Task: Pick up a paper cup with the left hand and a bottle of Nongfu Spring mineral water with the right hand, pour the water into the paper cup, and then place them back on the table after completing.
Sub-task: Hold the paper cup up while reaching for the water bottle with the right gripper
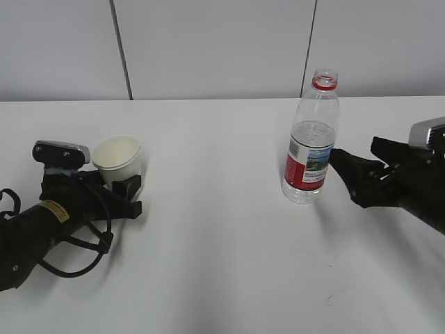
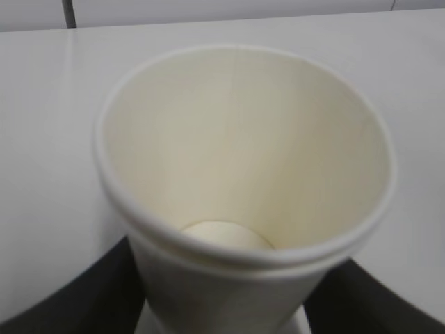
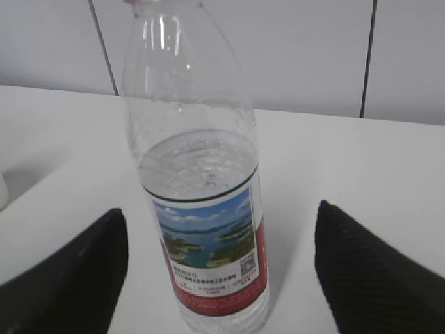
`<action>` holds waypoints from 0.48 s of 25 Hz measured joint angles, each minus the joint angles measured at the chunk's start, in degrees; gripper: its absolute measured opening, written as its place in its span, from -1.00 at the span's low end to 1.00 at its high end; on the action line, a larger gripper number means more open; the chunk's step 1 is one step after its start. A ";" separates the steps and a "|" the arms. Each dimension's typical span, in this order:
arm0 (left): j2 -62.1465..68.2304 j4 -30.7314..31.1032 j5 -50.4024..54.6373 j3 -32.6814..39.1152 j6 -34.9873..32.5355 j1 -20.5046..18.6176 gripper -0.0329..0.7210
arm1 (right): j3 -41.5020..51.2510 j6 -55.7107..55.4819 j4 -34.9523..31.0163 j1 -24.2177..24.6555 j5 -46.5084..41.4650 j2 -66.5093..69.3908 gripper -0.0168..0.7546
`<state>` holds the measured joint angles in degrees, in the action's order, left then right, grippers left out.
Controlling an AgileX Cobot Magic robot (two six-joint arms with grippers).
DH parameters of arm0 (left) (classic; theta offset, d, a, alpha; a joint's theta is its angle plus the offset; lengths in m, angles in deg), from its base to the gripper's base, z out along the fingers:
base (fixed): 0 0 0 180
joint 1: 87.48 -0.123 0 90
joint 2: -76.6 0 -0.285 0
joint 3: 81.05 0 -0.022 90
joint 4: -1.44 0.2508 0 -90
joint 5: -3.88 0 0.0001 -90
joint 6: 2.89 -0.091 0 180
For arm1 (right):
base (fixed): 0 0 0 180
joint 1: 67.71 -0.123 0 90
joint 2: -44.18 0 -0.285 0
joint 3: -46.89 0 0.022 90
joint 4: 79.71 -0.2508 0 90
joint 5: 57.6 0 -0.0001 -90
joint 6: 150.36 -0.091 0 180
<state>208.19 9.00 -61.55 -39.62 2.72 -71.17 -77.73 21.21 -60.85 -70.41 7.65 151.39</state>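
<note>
The white paper cup stands on the white table at the left, and its cream inside looks dry and empty. My left gripper, on the yellow-labelled arm, is shut on the cup, with a black finger against each side low down. The uncapped bottle stands right of centre, with a red and landscape label and water reaching just above the label. My right gripper is open just right of the bottle. Its fingers point at the bottle without reaching it.
The table's back edge meets a pale wall with dark vertical seams. Black cables loop beside the left arm. Bare tabletop lies between the cup and the bottle and along the front.
</note>
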 joint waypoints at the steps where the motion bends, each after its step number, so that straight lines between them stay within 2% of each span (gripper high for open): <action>1: 0.00 0.00 0.00 0.00 0.00 0.00 0.20 | -0.49 0.00 0.00 0.00 0.00 0.00 0.66; 12: 0.00 0.06 0.00 0.00 0.00 0.00 0.20 | -6.71 -2.70 4.27 0.00 -0.70 8.51 0.68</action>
<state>208.19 9.05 -61.55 -39.62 2.72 -71.17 -84.44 18.52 -56.58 -70.41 6.94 159.90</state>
